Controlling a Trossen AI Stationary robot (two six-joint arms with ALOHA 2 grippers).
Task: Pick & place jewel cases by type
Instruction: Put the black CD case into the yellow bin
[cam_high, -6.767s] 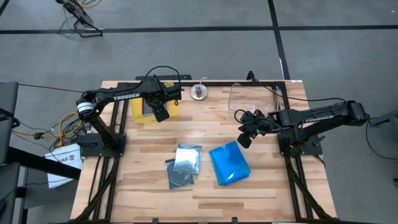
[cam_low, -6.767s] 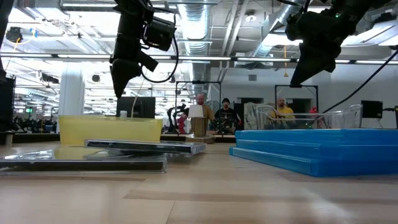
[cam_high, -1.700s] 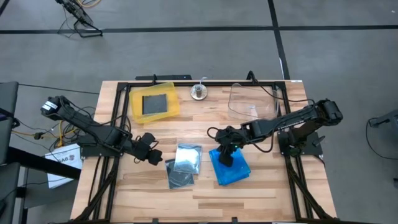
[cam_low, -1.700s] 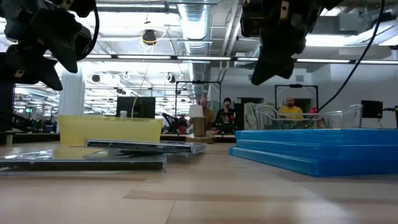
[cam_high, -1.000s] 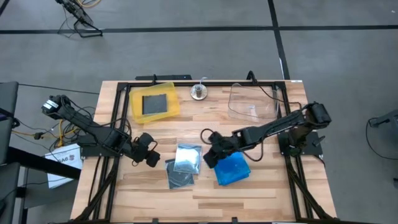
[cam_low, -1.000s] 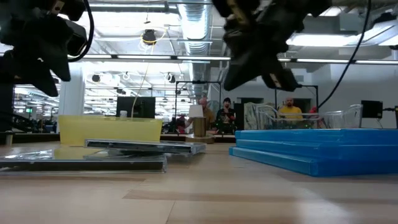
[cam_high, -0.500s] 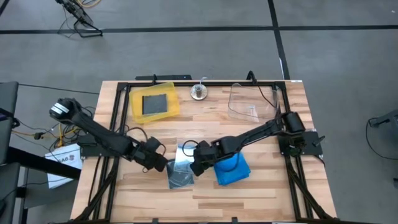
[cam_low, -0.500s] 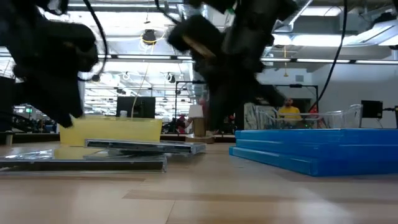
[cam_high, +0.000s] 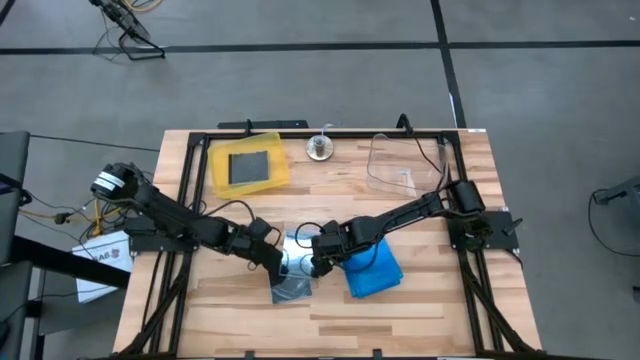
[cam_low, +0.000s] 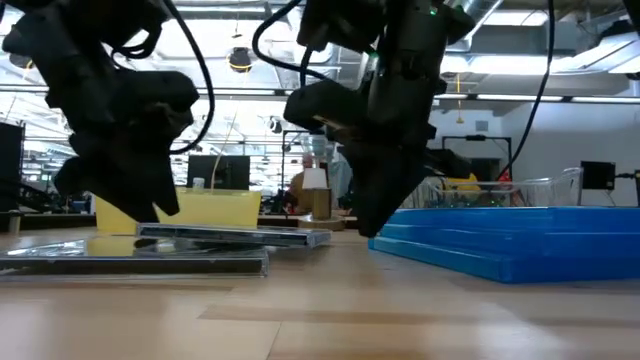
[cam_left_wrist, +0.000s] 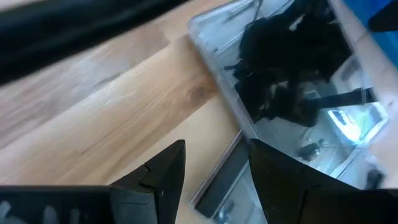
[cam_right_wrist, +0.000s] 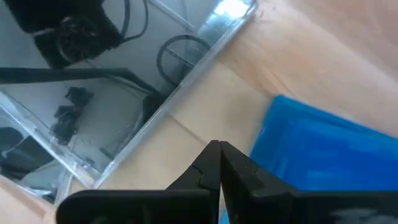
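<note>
Two smoky grey-clear jewel cases lie at the table's middle. The upper one (cam_high: 300, 248) overlaps the lower one (cam_high: 290, 288). A stack of blue jewel cases (cam_high: 376, 272) lies flat just to their right. My left gripper (cam_high: 272, 258) is open, low at the grey cases' left side. In the left wrist view its fingers (cam_left_wrist: 163, 177) stand either side of the lower case's edge (cam_left_wrist: 219, 182). My right gripper (cam_high: 318, 262) is shut. Its tips (cam_right_wrist: 217, 149) point down at the bare wood between the upper grey case (cam_right_wrist: 118, 93) and the blue stack (cam_right_wrist: 323, 143). My right gripper's shut tips stand close to the upper grey-clear case's right edge (cam_right_wrist: 186, 84); I cannot tell whether they touch it or the table. My left gripper's open fingers show no touch with the cases.
A yellow translucent tray (cam_high: 222, 183) at the far left holds one dark case. A clear plastic bin (cam_high: 400, 165) stands at the far right, and a small round object (cam_high: 320, 149) sits between them at the far edge. Bare wood lies along the near edge (cam_high: 330, 325).
My left gripper has gone toward the table's near edge and down, up to the grey cases' left side. My right gripper has gone toward the table's left, off the blue stack, and down into the gap beside the upper grey case. The cases have stayed where they were.
</note>
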